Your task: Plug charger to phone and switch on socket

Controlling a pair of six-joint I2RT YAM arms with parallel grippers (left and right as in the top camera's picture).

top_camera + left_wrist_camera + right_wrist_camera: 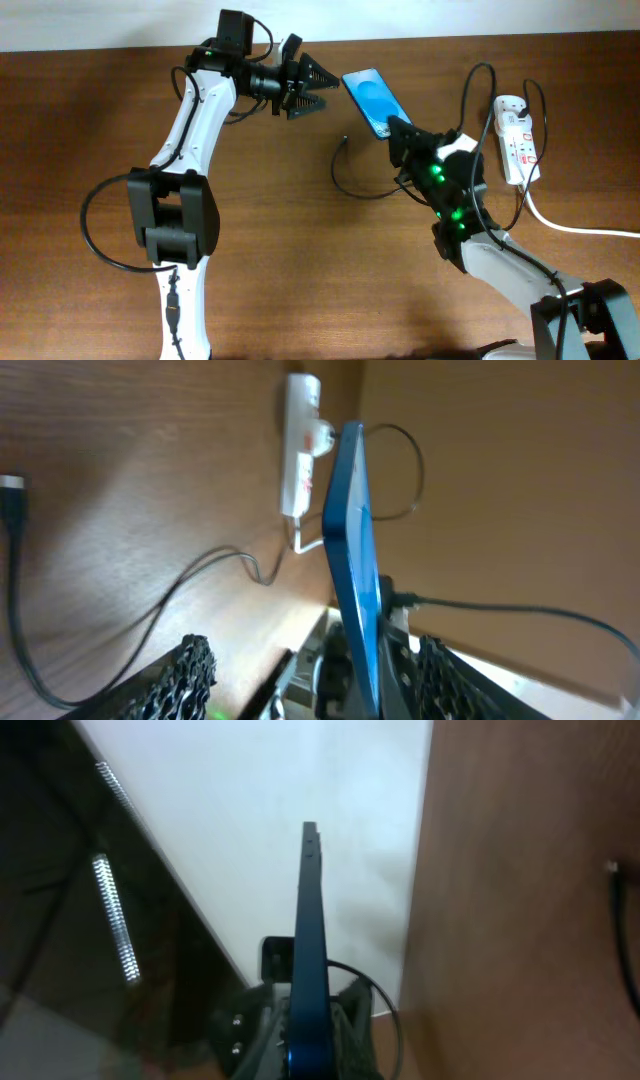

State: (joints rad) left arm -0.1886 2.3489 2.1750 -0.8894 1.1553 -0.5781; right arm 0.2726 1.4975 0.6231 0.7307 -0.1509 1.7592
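The phone (371,99), with its blue screen, is held off the table and tilted, seen edge-on in both wrist views (350,550) (310,930). My right gripper (400,132) (310,1030) is shut on its lower end. My left gripper (333,88) (320,680) is open and empty, its fingertips just left of the phone's upper end. The charger, a thin black cable (345,178), lies on the table with its tip (345,139) (10,484) free below the phone. The white socket (517,138) (300,450) lies at the far right.
The socket's thick white cord (575,226) runs off to the right. The charger cable loops up beside the socket (470,85). The wooden table's (300,260) far edge is just behind the left gripper.
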